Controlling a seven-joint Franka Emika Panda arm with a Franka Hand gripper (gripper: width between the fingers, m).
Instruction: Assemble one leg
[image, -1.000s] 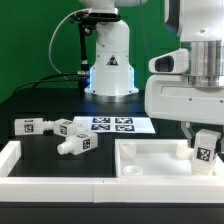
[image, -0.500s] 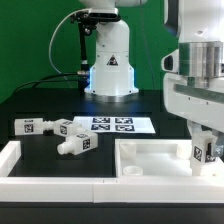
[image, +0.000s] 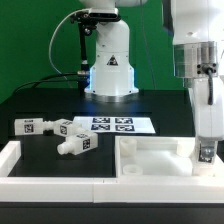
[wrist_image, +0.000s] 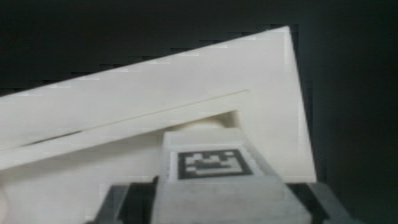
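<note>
My gripper (image: 205, 152) is shut on a white leg (image: 205, 153) with a black-and-white tag, held upright at the exterior view's right over the corner of the large white slab (image: 150, 158). In the wrist view the leg (wrist_image: 210, 165) sits between my dark fingers (wrist_image: 128, 200), its far end at the slab's corner recess (wrist_image: 210, 120). Three look-alike legs lie on the black table at the exterior view's left: one far left (image: 30, 126), one beside it (image: 66, 127) and one nearer the front (image: 75, 145).
The marker board (image: 113, 124) lies flat behind the loose legs. The robot base (image: 110, 60) stands at the back. A white rim (image: 20, 160) edges the table at the front left.
My gripper has turned with the leg; the leg is still at the slab's corner, at the same height. The loose legs have not moved.
</note>
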